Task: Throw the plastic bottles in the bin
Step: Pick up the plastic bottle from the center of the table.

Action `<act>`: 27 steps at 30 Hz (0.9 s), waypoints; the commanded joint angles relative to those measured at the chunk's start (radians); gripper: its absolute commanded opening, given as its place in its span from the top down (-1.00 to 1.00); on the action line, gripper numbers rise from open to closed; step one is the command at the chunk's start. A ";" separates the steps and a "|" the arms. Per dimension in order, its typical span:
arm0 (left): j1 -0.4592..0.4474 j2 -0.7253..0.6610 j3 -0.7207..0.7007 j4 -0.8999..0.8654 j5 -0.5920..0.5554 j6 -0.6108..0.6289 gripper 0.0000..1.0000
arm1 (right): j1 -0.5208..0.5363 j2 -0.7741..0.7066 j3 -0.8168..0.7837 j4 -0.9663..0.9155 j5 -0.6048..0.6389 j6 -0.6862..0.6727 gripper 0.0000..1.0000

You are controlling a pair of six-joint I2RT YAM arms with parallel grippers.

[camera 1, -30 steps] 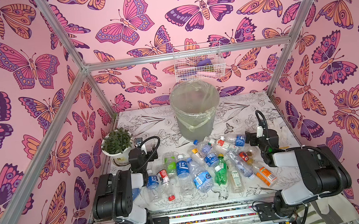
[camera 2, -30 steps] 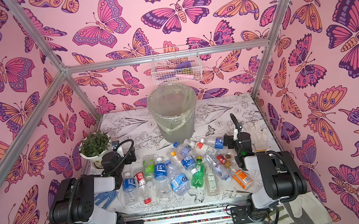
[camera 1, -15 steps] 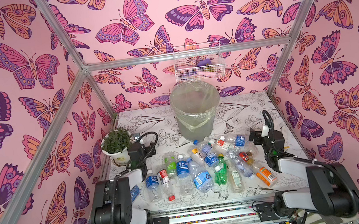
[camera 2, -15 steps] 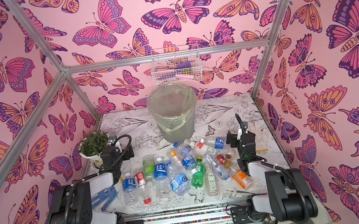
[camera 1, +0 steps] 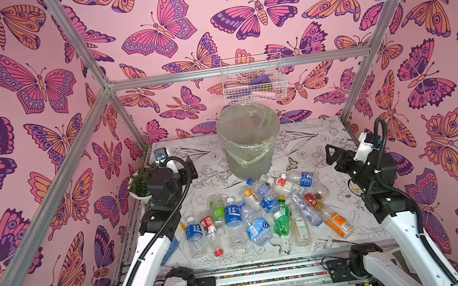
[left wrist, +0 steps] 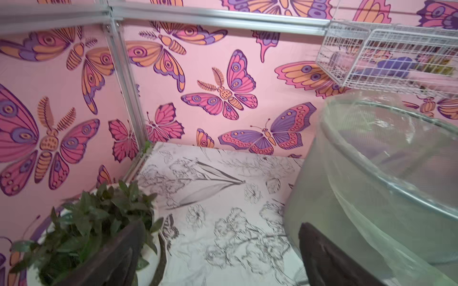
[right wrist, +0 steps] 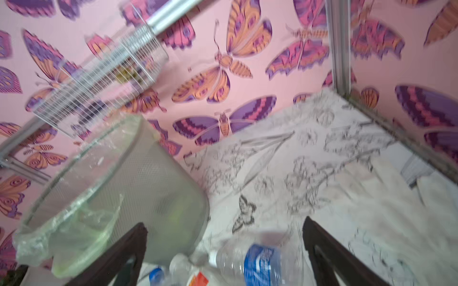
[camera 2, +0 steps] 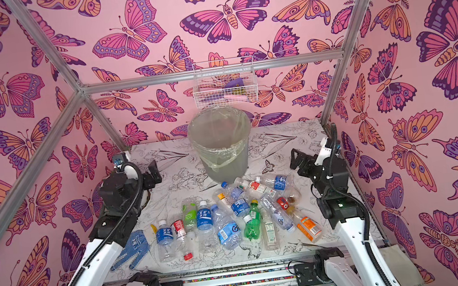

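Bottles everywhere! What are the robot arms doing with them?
They are meant to throw the plastic bottles into the bin. None is picked up right now: the bottles lie on the table, and the left tool and right tool hover open and empty, one on each side of the bin.

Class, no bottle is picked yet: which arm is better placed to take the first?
Right, probably. The right tool, open, hangs close to the blue-labelled bottle by the bin; the left tool, also open, points at bare table beside the flowerpot.
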 commanded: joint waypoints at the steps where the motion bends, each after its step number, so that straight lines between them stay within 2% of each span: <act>1: -0.059 -0.001 0.020 -0.211 -0.009 -0.122 -0.98 | 0.008 -0.020 0.033 -0.286 -0.057 0.005 -0.98; 6: -0.167 0.003 0.056 -0.300 0.024 -0.192 -0.98 | 0.014 -0.033 0.045 -0.432 -0.095 -0.026 -0.98; 12: -0.286 -0.016 0.030 -0.364 0.074 -0.313 -1.00 | 0.066 -0.042 0.058 -0.549 -0.117 -0.075 -0.98; 14: -0.333 -0.011 0.004 -0.365 0.104 -0.369 -0.98 | 0.119 -0.036 0.058 -0.543 -0.117 -0.092 -0.98; 19: -0.460 0.047 -0.034 -0.370 0.118 -0.470 -0.95 | 0.320 -0.021 -0.006 -0.445 0.013 -0.122 -0.99; 24: -0.545 0.084 -0.049 -0.366 0.128 -0.537 -0.92 | 0.477 0.075 -0.002 -0.382 0.061 -0.149 -0.95; 27: -0.562 0.087 -0.068 -0.365 0.138 -0.558 -0.91 | 0.564 0.151 0.035 -0.369 0.070 -0.185 -0.87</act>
